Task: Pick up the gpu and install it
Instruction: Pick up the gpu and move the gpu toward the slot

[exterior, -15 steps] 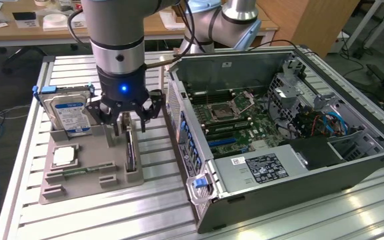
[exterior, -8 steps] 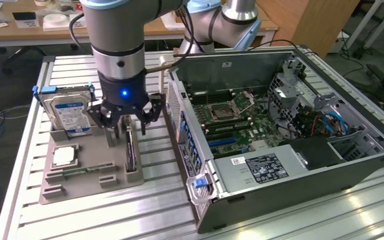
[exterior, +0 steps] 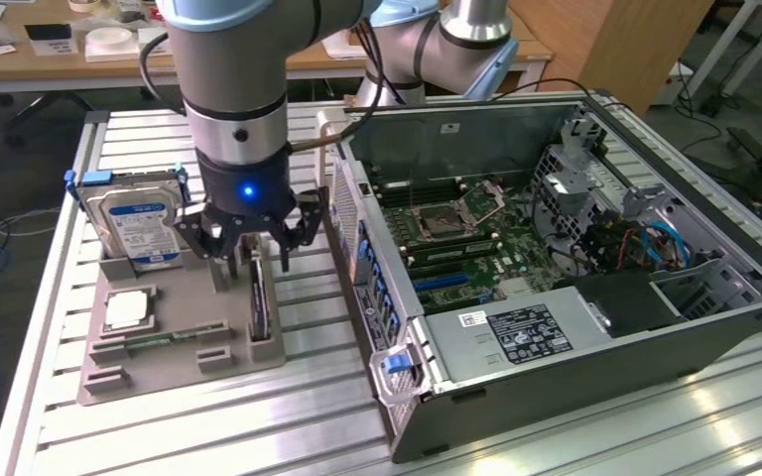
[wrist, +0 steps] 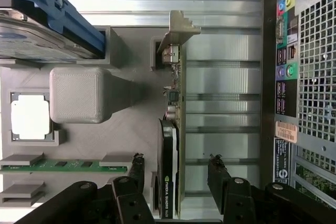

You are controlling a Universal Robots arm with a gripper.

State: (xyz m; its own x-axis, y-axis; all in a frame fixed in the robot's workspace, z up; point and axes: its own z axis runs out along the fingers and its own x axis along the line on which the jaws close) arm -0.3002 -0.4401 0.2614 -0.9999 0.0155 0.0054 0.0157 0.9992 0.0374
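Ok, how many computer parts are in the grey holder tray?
4: the hard drive standing at the tray's far end, the processor flat nearer the camera, the green memory stick nearer still, and the gpu on edge on the case side. None seems hidden.

The exterior view looks down from high, far back. The wrist view looks straight down, close up. Both see the grey plastic tray (wrist: 131, 124) and dark computer case (exterior: 554, 392).

black gpu (wrist: 168, 174), grey tray (wrist: 134, 129), green memory stick (wrist: 63, 167), black pincer (wrist: 176, 160)
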